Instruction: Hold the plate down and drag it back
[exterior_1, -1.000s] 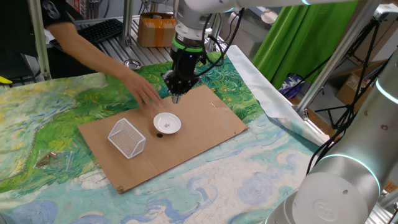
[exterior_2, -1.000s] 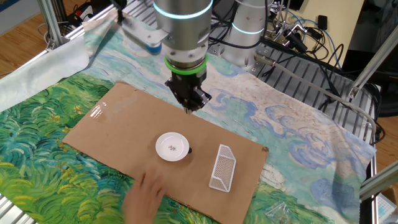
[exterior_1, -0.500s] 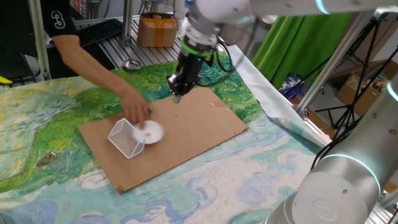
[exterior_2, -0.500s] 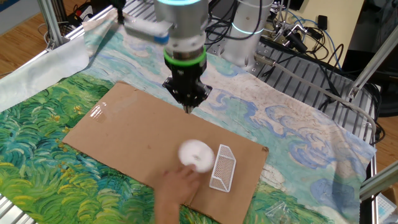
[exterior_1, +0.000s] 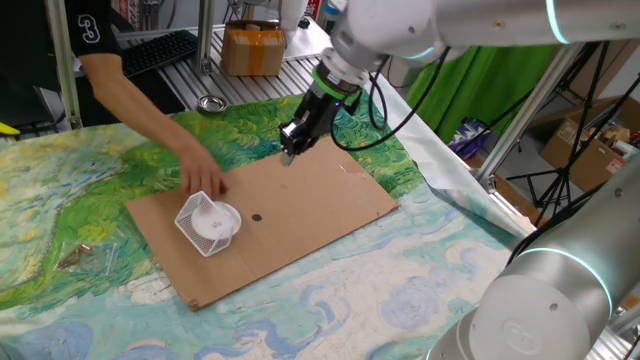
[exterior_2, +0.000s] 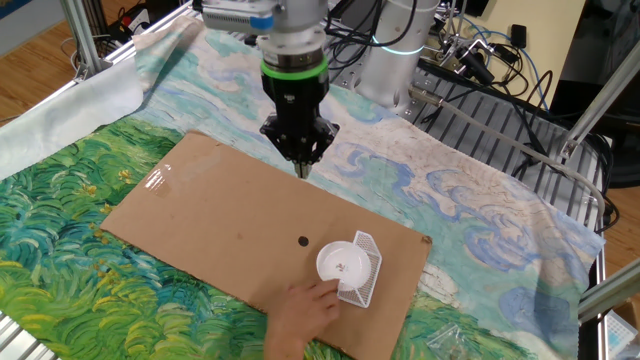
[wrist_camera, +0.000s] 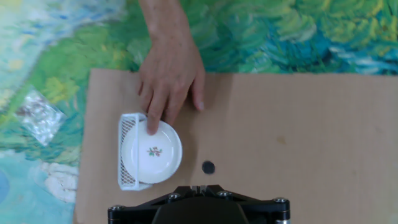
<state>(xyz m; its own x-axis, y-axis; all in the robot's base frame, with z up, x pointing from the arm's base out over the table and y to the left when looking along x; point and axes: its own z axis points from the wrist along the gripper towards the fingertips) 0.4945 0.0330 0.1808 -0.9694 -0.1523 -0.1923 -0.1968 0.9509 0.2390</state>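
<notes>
- The plate (exterior_1: 216, 220) (exterior_2: 344, 264) (wrist_camera: 152, 152) sits on the brown cardboard sheet (exterior_1: 300, 205) (exterior_2: 200, 215) (wrist_camera: 292, 137), pushed up against — and partly overlapping — the white wire-mesh basket (exterior_1: 196, 226) (exterior_2: 364, 273) (wrist_camera: 127, 152).
- A person's hand (exterior_1: 204, 178) (exterior_2: 305, 308) (wrist_camera: 169, 78) reaches in across the sheet; in the hand view its fingertips rest on the plate's rim on the side away from the arm.
- A small dark round spot (exterior_1: 256, 216) (exterior_2: 304, 240) (wrist_camera: 208, 167) lies on the cardboard just beside the plate, on the side toward the arm.
- The gripper (exterior_1: 287, 153) (exterior_2: 303, 168) hangs over the cardboard's edge well apart from the plate, tilted steeply downward and touching nothing.
- Its fingers are pressed fully together — they taper to a single point in both fixed views and have hold of nothing.
- In the hand view only the dark underside of the gripper body shows along the bottom edge; the plate lies ahead and to the left of it.
- The cardboard lies on a desk covered by a painted cloth (exterior_1: 90, 200) (exterior_2: 60, 230) (wrist_camera: 323, 31) of green, yellow and blue swirls.
- A crumpled clear plastic scrap (wrist_camera: 38, 115) rests on the cloth beyond the basket's side of the cardboard.
- A small shiny metal bowl (exterior_1: 209, 103) stands past the cloth's far edge, well away from the plate.
</notes>
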